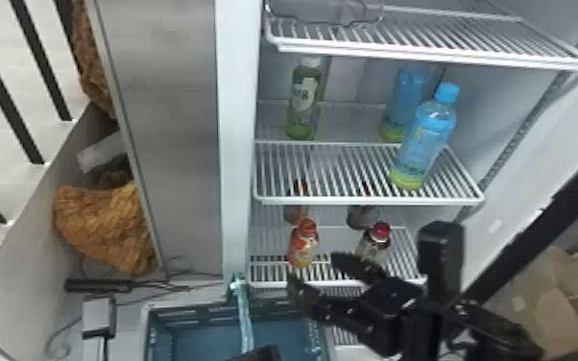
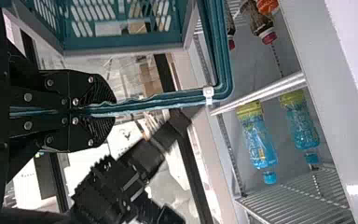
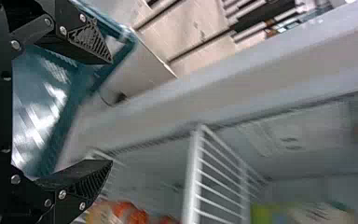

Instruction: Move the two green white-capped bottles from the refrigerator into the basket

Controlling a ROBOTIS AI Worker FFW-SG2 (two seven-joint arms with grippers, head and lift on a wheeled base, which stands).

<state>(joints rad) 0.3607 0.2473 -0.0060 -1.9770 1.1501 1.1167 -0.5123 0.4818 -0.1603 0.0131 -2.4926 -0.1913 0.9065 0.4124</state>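
Observation:
One green white-capped bottle [image 1: 304, 103] stands upright at the left rear of the refrigerator's middle shelf. My left gripper [image 1: 259, 354] is at the bottom edge of the head view; in the left wrist view, the left gripper [image 2: 112, 112] is shut on the handle [image 2: 168, 99] of the blue-green basket [image 2: 126, 46]. The basket [image 1: 197, 311] sits low in front of the refrigerator. My right gripper [image 1: 316, 271], open and with nothing between its fingers, hangs by the lower shelf, near the basket's right side. In the right wrist view, the right gripper [image 3: 112, 112] has its fingers spread, with the basket [image 3: 37, 107] beyond.
Two blue bottles [image 1: 425, 144] stand right of the green one. Below are an orange-capped bottle [image 1: 304, 245] and a red-capped bottle [image 1: 374, 242]. Wire shelf edges [image 1: 369, 200] and the refrigerator's left wall edge [image 1: 237, 144] border the space. Cardboard boxes [image 1: 557, 297] lie at right.

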